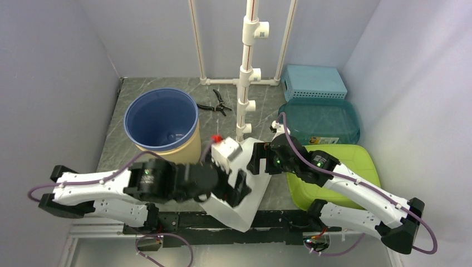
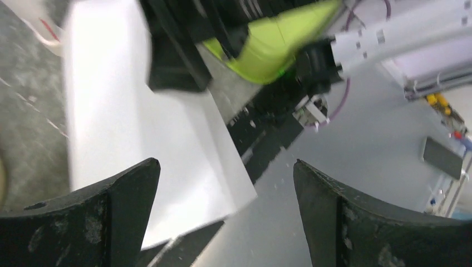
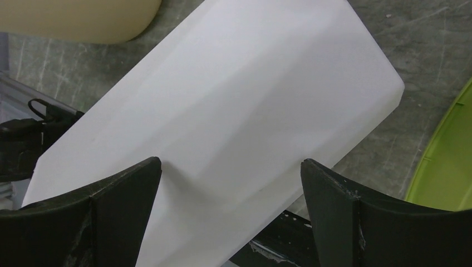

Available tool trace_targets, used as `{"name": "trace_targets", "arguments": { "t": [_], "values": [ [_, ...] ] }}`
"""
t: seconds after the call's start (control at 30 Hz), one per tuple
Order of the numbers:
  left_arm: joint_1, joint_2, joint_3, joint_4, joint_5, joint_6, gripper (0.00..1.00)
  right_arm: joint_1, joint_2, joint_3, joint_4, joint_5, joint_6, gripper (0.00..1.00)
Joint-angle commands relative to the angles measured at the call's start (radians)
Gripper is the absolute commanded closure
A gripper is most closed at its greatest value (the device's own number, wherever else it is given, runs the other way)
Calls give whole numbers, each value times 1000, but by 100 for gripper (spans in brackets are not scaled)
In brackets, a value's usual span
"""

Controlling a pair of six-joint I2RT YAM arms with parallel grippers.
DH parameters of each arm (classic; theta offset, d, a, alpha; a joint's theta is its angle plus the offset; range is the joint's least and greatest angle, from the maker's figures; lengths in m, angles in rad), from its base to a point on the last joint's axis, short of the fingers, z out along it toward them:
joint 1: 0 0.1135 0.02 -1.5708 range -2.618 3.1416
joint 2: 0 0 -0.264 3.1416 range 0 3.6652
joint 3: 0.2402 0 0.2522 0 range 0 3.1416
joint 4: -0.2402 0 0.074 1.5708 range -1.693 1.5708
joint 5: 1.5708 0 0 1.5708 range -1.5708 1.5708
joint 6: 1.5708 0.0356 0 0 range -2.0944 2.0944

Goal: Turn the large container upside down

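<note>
A large white container [image 1: 251,192] lies slantwise at the middle of the table's near edge, a smooth closed face up, its near corner jutting over the edge. My left gripper [image 1: 232,181] hovers open over its left side. In the blurred left wrist view the white container [image 2: 139,122] runs under the left fingertip, and my left gripper [image 2: 225,167] holds nothing. My right gripper [image 1: 261,161] stands open at the container's far right end. In the right wrist view the white face [image 3: 239,94] fills the gap, and my right gripper [image 3: 231,164] grips nothing.
An upright cream bucket with a blue inside [image 1: 161,119] stands at the left. Black pliers [image 1: 214,105] lie behind it beside a white pipe post [image 1: 247,72]. At the right sit a blue basket [image 1: 313,82], a teal tray [image 1: 323,119] and a green tray [image 1: 334,172].
</note>
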Motion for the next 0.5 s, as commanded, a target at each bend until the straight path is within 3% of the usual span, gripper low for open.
{"name": "trace_targets", "arguments": {
  "t": [0.0, 0.07, 0.13, 0.27, 0.33, 0.47],
  "values": [
    [210, -1, 108, 38, 234, 172, 6, 3, 7, -20, 40, -9, 11, 0],
    [319, 85, 200, -31, 364, 232, 6, 3, 8, -28, 40, -12, 19, 0],
    [389, 165, 275, -77, 400, 276, 6, 3, 8, -30, 32, -12, 20, 0],
    [603, 166, 322, -26, 571, 290, 6, 3, -6, -30, 22, -13, 20, 0],
    [670, 138, 315, -21, 558, 262, 6, 3, -15, -31, 26, -11, 23, 0],
    [675, 17, 208, -43, 459, 155, 6, 4, -8, -23, 25, -13, 16, 0]
  ]
}}
